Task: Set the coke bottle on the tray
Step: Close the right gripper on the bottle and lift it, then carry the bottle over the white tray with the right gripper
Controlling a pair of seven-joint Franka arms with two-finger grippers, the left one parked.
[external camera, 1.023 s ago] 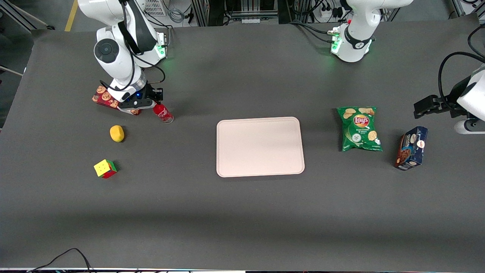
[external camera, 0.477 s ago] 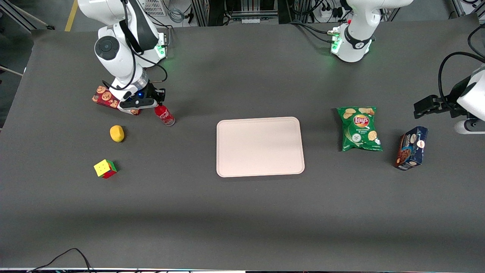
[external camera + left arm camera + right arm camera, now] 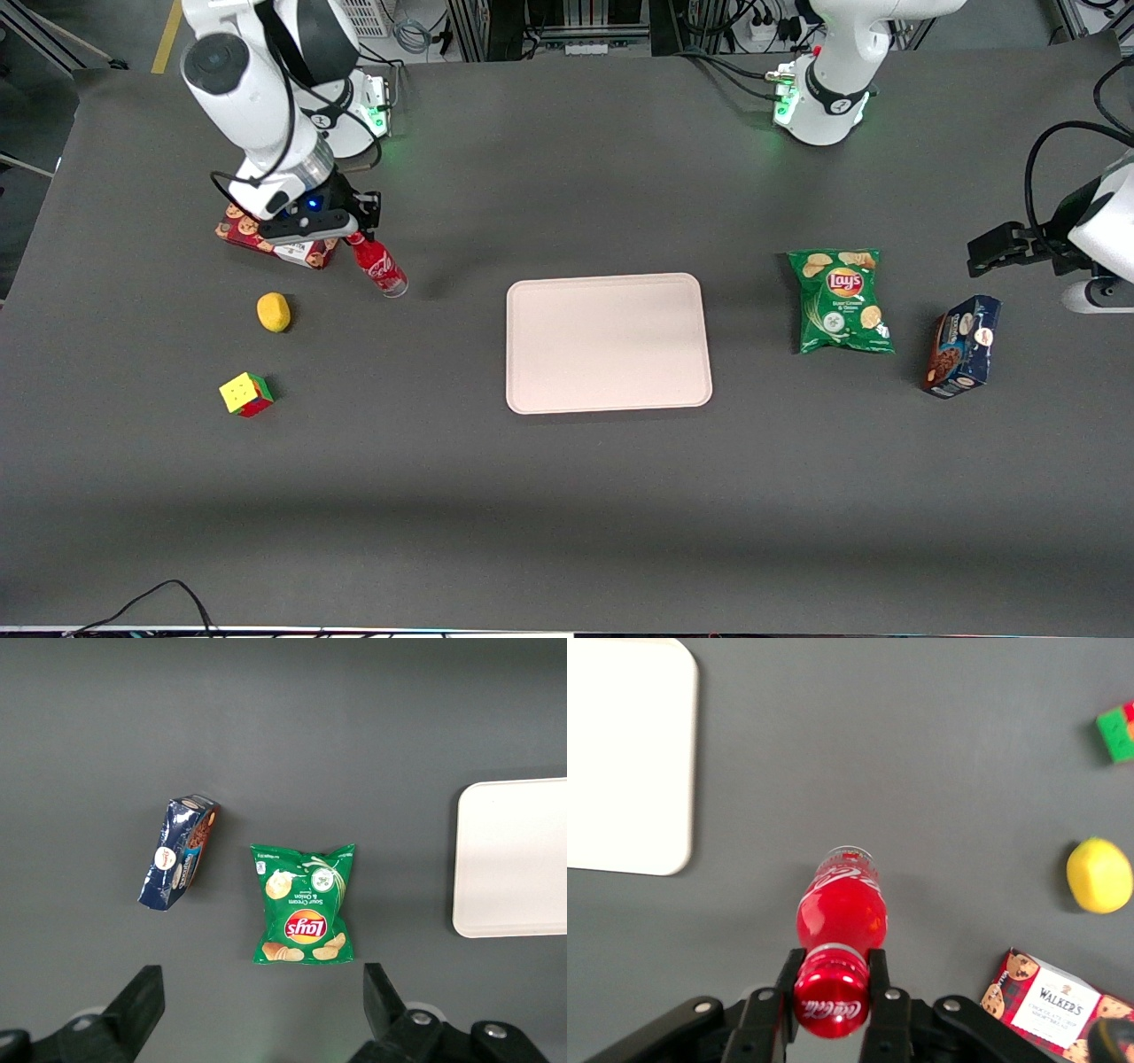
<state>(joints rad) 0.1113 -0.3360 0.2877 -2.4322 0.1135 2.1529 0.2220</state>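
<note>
The coke bottle (image 3: pixel 379 266) is a slim red bottle with white script and a clear base. My right gripper (image 3: pixel 356 237) is shut on its neck just under the red cap and holds it off the table, hanging tilted with its base toward the tray. In the right wrist view the fingers (image 3: pixel 877 973) clamp the cap end of the bottle (image 3: pixel 840 912) on both sides, and the gripper (image 3: pixel 831 985) looks down its length. The pale beige-pink tray (image 3: pixel 608 342) lies flat and bare at the table's middle, well apart from the bottle; its corner shows in the right wrist view (image 3: pixel 629 762).
A red cookie box (image 3: pixel 275 244) lies under the wrist. A yellow lemon (image 3: pixel 273 312) and a colour cube (image 3: pixel 245 393) lie nearer the front camera. A green Lay's bag (image 3: pixel 840 299) and a dark blue box (image 3: pixel 962 346) lie toward the parked arm's end.
The right arm has risen, lifting the coke bottle off the table; more of the bottle now shows below the gripper. Nothing else has moved.
</note>
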